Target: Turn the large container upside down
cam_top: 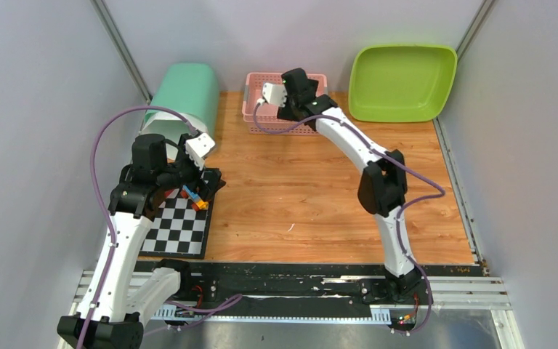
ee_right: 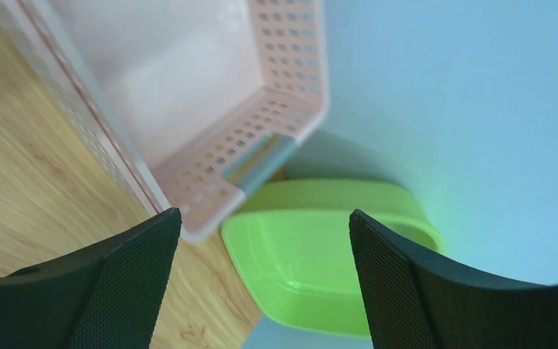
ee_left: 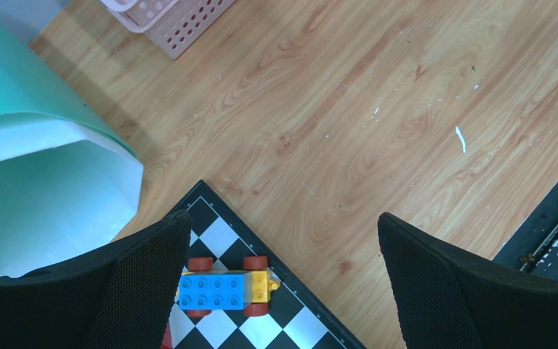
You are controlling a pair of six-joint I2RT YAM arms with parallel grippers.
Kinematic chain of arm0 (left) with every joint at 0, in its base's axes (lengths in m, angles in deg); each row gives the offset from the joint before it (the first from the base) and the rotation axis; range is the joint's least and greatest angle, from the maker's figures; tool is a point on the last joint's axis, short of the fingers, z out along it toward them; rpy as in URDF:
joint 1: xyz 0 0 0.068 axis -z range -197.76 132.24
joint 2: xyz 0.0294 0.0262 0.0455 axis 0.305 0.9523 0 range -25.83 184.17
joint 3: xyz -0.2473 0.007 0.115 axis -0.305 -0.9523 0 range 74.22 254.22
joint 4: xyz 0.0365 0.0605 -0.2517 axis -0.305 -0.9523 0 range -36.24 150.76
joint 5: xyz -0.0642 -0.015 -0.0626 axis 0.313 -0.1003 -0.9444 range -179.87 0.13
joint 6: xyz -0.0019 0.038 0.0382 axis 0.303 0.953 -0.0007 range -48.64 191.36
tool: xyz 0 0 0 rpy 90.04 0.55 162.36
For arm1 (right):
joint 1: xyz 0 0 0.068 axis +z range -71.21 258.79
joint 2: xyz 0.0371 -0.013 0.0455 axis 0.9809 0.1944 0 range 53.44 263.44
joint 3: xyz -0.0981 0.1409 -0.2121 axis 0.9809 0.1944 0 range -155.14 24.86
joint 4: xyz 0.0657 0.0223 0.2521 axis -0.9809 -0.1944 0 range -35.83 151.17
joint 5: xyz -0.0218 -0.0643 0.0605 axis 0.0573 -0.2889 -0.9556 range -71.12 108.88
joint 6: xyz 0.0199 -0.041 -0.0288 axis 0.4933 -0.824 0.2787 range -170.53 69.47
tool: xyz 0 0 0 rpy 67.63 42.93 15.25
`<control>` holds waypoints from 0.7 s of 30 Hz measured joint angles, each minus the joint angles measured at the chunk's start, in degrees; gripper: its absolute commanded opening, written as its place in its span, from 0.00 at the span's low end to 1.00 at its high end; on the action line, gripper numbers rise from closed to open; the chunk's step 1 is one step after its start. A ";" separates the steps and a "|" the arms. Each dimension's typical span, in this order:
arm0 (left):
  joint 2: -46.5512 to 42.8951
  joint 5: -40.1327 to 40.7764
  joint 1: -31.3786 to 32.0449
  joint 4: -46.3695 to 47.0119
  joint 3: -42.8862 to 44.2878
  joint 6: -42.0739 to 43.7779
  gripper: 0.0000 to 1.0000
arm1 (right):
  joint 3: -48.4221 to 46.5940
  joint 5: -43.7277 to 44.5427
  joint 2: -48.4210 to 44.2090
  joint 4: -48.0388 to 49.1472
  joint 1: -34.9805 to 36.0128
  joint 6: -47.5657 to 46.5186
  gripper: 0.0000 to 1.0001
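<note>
Left arm (cam_top: 120,247) rises from its base at the near edge and folds sharply at the elbow, wrist bent over so the left gripper (ee_left: 283,240) tilts well forward, jaws spread wide with nothing between them. Right arm (cam_top: 356,142) stretches long toward the far side, elbow raised mid-span. The right gripper (ee_right: 261,233) at its end tilts forward and low, jaws well apart, clasping nothing.
</note>
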 measured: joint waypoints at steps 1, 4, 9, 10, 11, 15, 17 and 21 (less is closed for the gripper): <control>0.00 0.00 0.00 0.00 0.00 0.02 1.00 | 0.98 0.24 -2.69 0.11 0.00 1.07 0.89; -0.02 0.00 0.00 -0.02 0.00 0.02 1.00 | 3.54 1.09 -10.62 0.28 -0.02 5.18 0.89; -0.35 0.00 0.00 -0.09 0.00 0.02 1.00 | 6.75 1.46 -20.59 0.66 -0.83 13.14 0.89; -0.52 -0.02 0.00 -0.13 0.00 0.02 1.00 | 7.76 1.44 -21.84 0.72 -1.16 14.32 0.89; -0.74 -0.02 0.00 -0.17 0.00 0.02 1.00 | 9.14 1.36 -23.12 0.76 -1.62 15.50 0.89; -1.49 -0.02 0.00 -0.33 0.00 0.02 1.00 | 15.10 1.01 -25.59 0.81 -4.72 19.15 0.88; -1.66 -0.04 0.00 -0.33 0.00 0.02 1.00 | 17.31 0.44 -25.51 0.66 -6.84 21.44 0.86; -1.77 -0.04 0.00 -0.35 0.00 0.04 1.00 | 19.78 -2.91 -25.22 0.15 -12.50 29.90 0.84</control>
